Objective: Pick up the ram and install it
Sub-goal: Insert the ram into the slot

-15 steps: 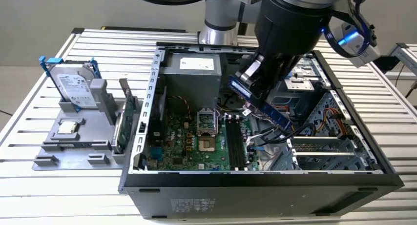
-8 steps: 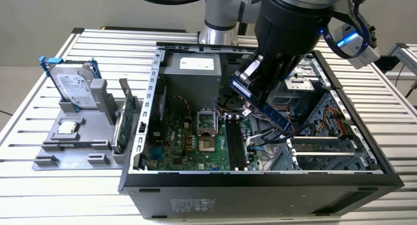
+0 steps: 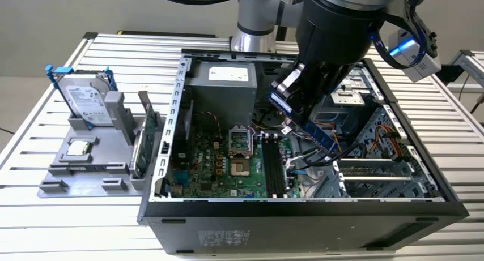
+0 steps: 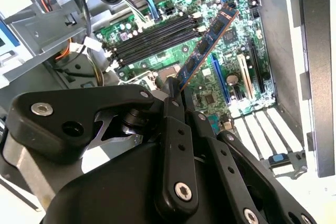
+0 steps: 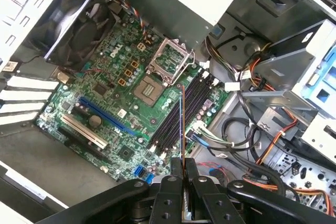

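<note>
The ram (image 3: 316, 137), a thin dark stick, hangs tilted inside the open computer case (image 3: 302, 207), with my gripper (image 3: 293, 115) shut near its middle. Its lower end points away from the black memory slots (image 3: 274, 163) on the green motherboard, over the cables. In the second wrist view the ram (image 4: 207, 43) slants out from the black fingers (image 4: 176, 109) over the slots (image 4: 152, 38). In the first wrist view the ram (image 5: 181, 129) appears edge-on, roughly in line with the slots (image 5: 195, 98), held at the gripper (image 5: 182, 174).
A grey holder (image 3: 83, 173) at the exterior view's left carries a hard drive (image 3: 87, 99), a square silver chip (image 3: 79, 149) and a green card (image 3: 147, 133). Cables (image 3: 310, 159), drive cages (image 3: 378, 170) and the power supply (image 3: 219, 85) crowd the case around the slots.
</note>
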